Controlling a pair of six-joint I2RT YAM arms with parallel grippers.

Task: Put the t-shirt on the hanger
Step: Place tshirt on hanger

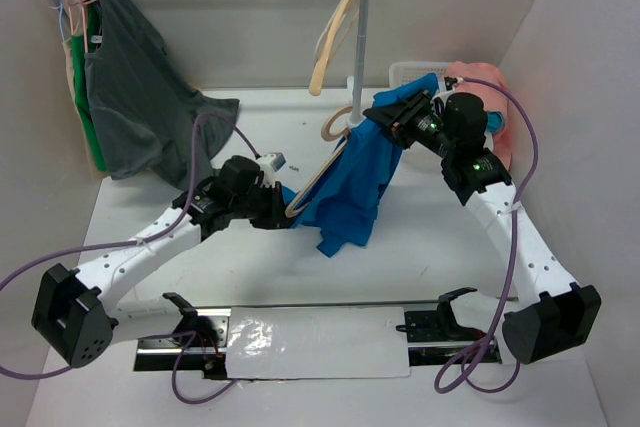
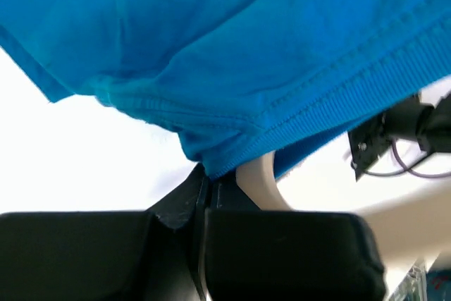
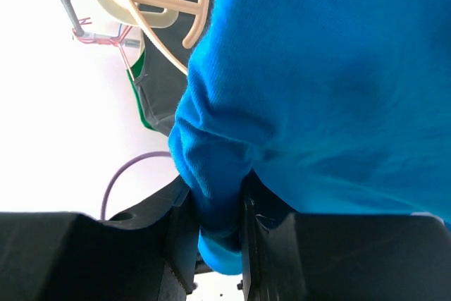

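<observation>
Step in hand: threading the t-shirt (image 1: 355,182) onto the hanger (image 1: 320,177); both are held up off the counter (image 1: 420,247), mid-scene; shirt draped over one hanger arm, bulk hanging below. Left pincer (image 2: 206,192) is pinched narrow on the ribbed edge of the shirt, hanger bar just beside its finger; can't tell if the bar is clamped too. Right pincer (image 3: 215,234) is closed on a bunched fold of blue cloth, up high. Far from done, I'd say; next move calls for pulling the opening over the free hanger shoulder without dropping the hanger.
</observation>
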